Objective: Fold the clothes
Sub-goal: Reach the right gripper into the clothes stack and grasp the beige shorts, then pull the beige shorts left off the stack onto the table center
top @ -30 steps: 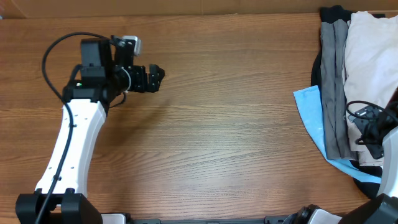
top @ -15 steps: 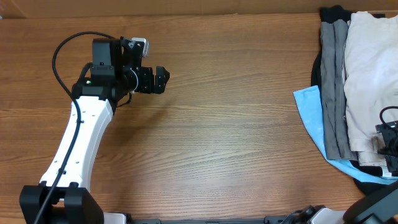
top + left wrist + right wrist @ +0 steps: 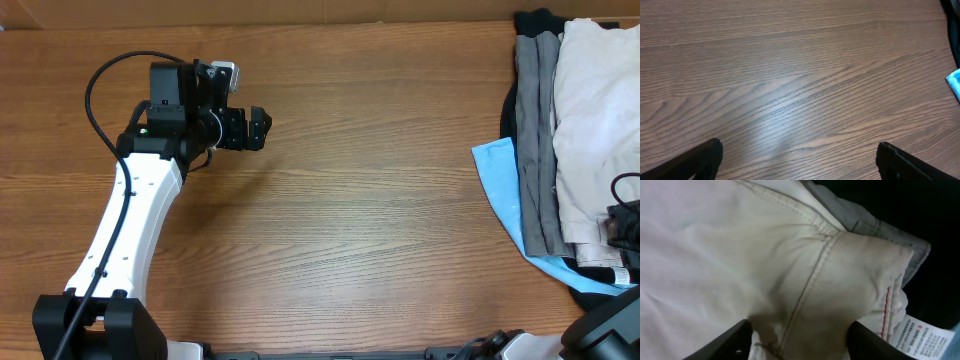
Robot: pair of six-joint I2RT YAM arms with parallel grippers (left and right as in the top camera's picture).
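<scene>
overhead / change: right arm (image 3: 625, 225) has pulled back to the near outer corner of the clothes pile (image 3: 570, 130); a second ago it sat further in over it. left gripper (image 3: 258, 128) crept slightly toward the pile, then stopped.
overhead / meaning: pile looks unmoved. I read this as a grab being set up, folding not begun.
overhead / pile: cream shorts (image 3: 595, 110) on top, grey piece (image 3: 540, 150) beside them, light blue piece (image 3: 497, 175) poking out underneath on the side facing left gripper, black piece (image 3: 535, 20) at the far end.
overhead / room: table (image 3: 380, 200) is open wood from the pile across to left gripper. The pile's outer side runs off frame, so the table edge there is not visible.
left wrist: left gripper spread wide, nothing between the fingers, well apart from the pile. Only a blue corner and some black cloth show at the frame edge.
right wrist: right gripper (image 3: 800, 340) spread, fingers (image 3: 737, 335) down in the cream shorts, seam bunched between them, not yet pinched. care label (image 3: 920, 335) just beside; grey and black show past the shorts' hem.
</scene>
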